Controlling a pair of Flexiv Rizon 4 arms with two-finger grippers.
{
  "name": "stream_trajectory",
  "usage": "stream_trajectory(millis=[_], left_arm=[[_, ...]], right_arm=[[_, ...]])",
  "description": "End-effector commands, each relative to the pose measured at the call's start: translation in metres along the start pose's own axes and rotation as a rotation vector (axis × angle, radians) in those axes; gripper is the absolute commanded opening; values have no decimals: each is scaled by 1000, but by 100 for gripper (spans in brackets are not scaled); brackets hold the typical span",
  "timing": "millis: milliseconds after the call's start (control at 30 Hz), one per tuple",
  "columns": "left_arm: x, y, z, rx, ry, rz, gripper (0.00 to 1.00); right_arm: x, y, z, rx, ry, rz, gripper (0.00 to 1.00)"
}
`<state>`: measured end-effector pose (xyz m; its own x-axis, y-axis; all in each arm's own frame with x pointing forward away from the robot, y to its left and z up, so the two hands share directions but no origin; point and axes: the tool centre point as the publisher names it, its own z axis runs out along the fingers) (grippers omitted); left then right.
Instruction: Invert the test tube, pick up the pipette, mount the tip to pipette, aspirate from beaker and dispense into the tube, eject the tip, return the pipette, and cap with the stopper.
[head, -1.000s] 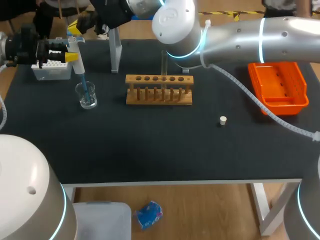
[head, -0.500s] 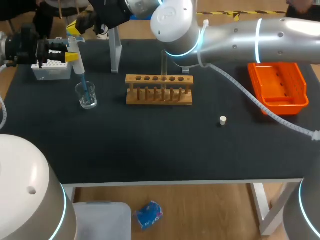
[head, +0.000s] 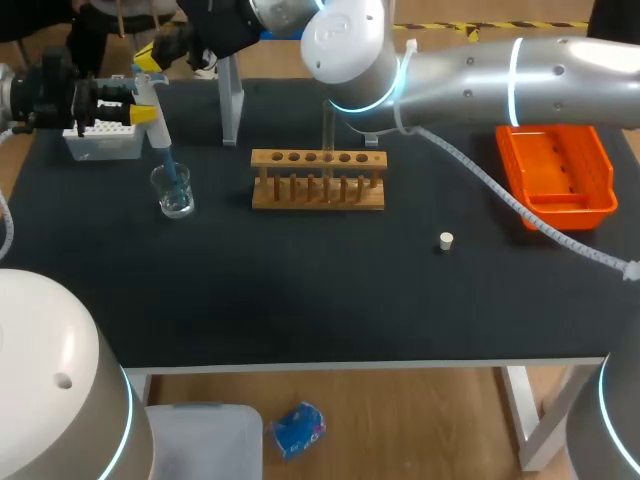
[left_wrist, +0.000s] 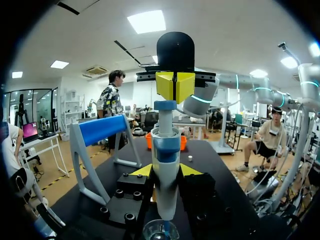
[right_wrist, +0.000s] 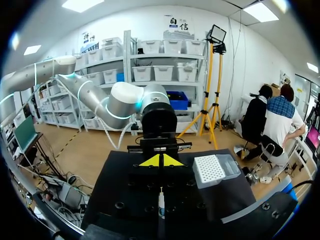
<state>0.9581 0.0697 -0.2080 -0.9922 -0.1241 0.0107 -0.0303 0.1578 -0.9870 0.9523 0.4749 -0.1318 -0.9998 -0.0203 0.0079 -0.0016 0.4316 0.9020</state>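
Dark tabletop (head: 300, 290): left pincer (left_wrist: 165, 171) tight on pipette (left_wrist: 166, 145) over beaker (head: 175, 192), right pincer (left_wrist: 175, 86) closed above.

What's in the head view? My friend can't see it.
The left arm holds a pipette in its jaws, with the blue tip in a beaker. A wooden rack stands mid-table, with a white stopper and an orange tray to its right.

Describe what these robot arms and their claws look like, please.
Both are thick, rounded silver-grey tubes with glowing cyan rings at the joints: right arm, left arm. A white ribbed hose runs along the right one. Each ends in a black gripper with two bright yellow wedge tips: left gripper, right gripper.
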Motion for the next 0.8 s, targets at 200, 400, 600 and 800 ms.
stream_trajectory(millis=[200, 400, 600, 800], left_arm=[[-1, 0, -1, 1, 4, 1, 0], [-1, 0, -1, 1, 4, 1, 0], [-1, 0, -1, 1, 4, 1, 0], [-1, 0, -1, 1, 4, 1, 0]], right_arm=[[-3, 10, 0, -6, 1, -18, 0], [-9, 10, 4, -4, -2, -23, 0], [-14, 10, 7, -2, -4, -24, 0], [-14, 11, 9, -2, 0, -24, 0]])
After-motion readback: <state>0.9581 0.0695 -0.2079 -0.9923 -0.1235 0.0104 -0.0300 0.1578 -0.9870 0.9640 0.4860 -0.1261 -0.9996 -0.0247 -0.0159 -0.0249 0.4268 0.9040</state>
